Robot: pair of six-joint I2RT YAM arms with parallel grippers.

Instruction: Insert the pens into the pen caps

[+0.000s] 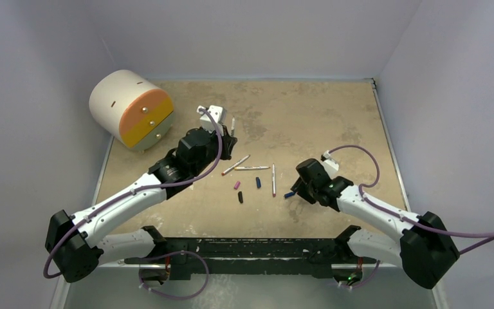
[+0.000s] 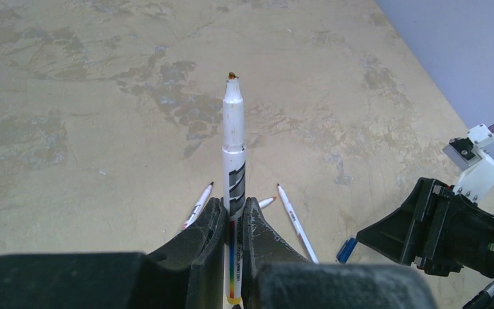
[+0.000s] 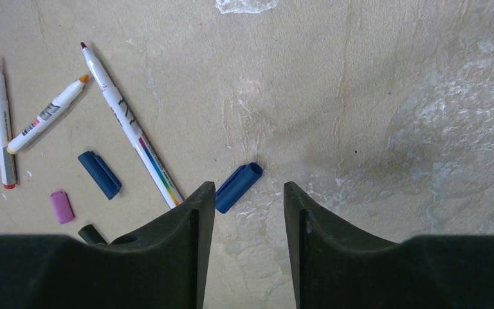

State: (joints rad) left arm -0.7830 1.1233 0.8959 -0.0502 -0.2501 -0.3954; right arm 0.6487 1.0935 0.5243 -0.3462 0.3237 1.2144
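Right wrist view puts the stubby dark blue plastic pen cap (image 3: 238,187) just ahead of your right pincer (image 3: 247,190), whose fingers are partly open; the cap's long axis slants across the gap. Your left pincer (image 2: 233,215) clamps a thin white orange-tipped pen (image 2: 234,129), well apart from that cap.

The black cap (image 3: 91,233) sits half hidden behind a finger (image 3: 180,238) of the right gripper (image 3: 249,192); that finger also covers the tail end of the long pen (image 3: 132,132).

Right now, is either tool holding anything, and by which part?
The left tool grips a pen by its rear barrel, tip free. The right tool is open, empty.
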